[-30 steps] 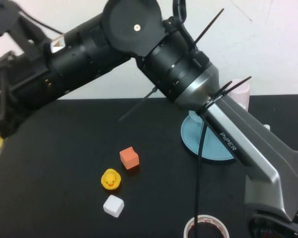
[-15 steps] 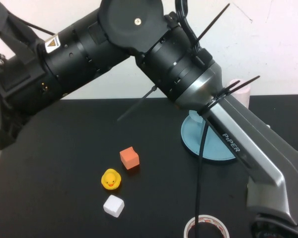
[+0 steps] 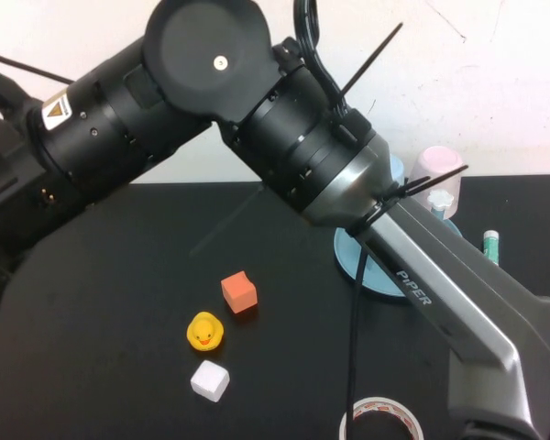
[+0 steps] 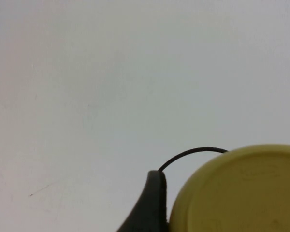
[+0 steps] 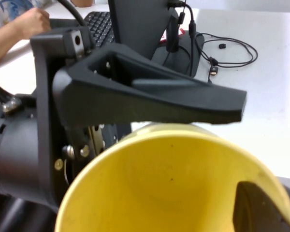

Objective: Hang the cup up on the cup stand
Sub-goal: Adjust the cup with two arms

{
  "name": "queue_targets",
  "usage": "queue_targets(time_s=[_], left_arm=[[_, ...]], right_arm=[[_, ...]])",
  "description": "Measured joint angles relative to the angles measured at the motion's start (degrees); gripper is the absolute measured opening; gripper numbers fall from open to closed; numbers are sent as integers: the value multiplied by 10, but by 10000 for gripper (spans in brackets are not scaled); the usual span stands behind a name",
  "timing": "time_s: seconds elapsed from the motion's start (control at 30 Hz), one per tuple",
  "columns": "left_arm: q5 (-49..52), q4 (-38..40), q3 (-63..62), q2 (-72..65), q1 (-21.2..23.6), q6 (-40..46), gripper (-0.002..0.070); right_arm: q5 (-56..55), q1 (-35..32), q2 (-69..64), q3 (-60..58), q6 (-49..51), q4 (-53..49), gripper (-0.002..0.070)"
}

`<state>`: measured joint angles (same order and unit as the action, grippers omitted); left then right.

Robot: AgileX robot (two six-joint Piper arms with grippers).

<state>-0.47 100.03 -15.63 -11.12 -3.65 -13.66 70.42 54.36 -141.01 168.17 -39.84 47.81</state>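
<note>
Right wrist view: right gripper closed, pinching rim of cup, one finger inside mouth. Left gripper spread wide beside cup base, hold unclear. Cup off high view, seemingly far left, well apart from cup stand. Risk: thin rim pinch slips, cup drops in transit.

The right arm has glossy black round joints, 1 silver screw in its disc cap, a yellow warning sticker, black zip ties, a black cable, and a grey link lettered "PiPER".
</note>
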Motion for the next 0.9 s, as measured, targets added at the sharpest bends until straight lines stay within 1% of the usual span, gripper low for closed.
queue_targets(time_s=[0.07,0.13,0.3,0.47,0.63,0.7,0.73,0.8,0.9], left_arm=[[0,0,0,0,0,0,678],[1,0,0,0,0,0,660],[1,0,0,0,1,1,580],[1,2,0,0,3,21,575],[1,5,0,0,5,68,575],[1,6,0,0,5,89,574],[5,6,0,0,5,101,572],[12,5,0,0,5,124,563],[23,3,0,0,5,157,563]], right_arm=[[0,2,1,0,0,-8,22],[0,4,1,0,-1,-15,22],[0,6,4,0,-1,-40,22],[0,8,6,0,-8,-50,22],[1,8,6,0,-10,-55,24],[1,6,6,0,-11,-55,38],[1,5,6,0,-12,-55,60],[1,1,6,0,-11,-56,131],[1,-5,7,0,10,-61,305]])
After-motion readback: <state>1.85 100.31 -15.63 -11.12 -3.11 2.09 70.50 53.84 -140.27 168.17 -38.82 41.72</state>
